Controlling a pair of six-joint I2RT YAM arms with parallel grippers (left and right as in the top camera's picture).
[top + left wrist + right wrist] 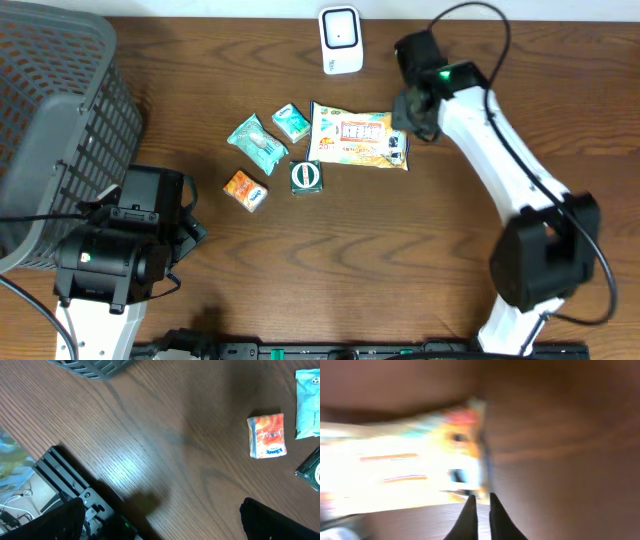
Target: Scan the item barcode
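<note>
A large yellow snack bag (358,138) lies flat on the table below the white barcode scanner (340,40). My right gripper (408,122) hovers at the bag's right end. In the blurred right wrist view its jaws (480,500) are shut to a thin slit, tips at the bag's (410,465) lower right corner, with only wood showing between them. My left gripper (165,525) stands wide open over bare wood near the table's front left, holding nothing. An orange packet (267,435) lies ahead of it to the right.
Two teal packets (258,138) (291,122), the orange packet (245,190) and a dark green square packet (306,176) lie left of the bag. A grey mesh basket (55,120) fills the left side. A black rail (75,485) runs along the table's front edge.
</note>
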